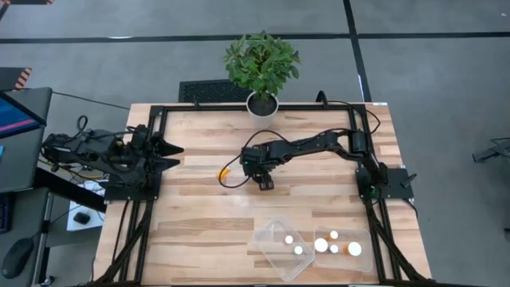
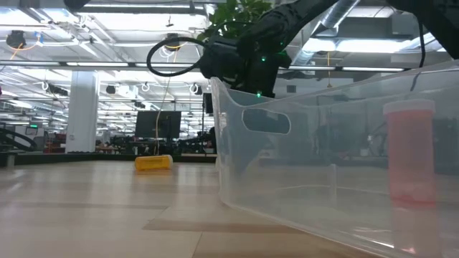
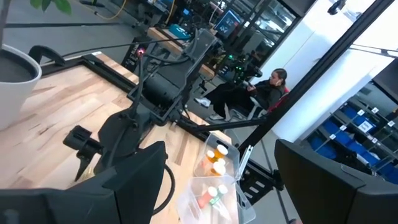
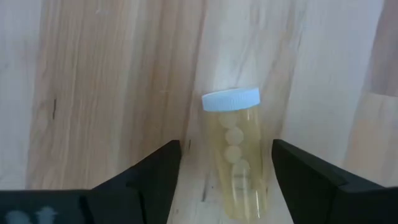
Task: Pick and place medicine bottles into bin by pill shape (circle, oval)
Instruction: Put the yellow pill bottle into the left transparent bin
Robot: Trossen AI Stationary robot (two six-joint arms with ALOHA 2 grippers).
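The right gripper [image 4: 227, 180] hangs over a little yellow bottle [image 4: 236, 155] lying on the wooden table [image 1: 199, 231], fingers spread on both sides. It should drop straight down and squeeze the smooth round middle. White cap, round pills inside. The left gripper [image 1: 171, 155] waits wide open.

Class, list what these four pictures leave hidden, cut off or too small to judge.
- Binned bottles: high view, pill shapes too small.
- Red bottle: low view, blurred through the bin wall.
- Right claw: low view, hidden behind the bin.
- Left claw: parked at the table's left edge, out of the low view.
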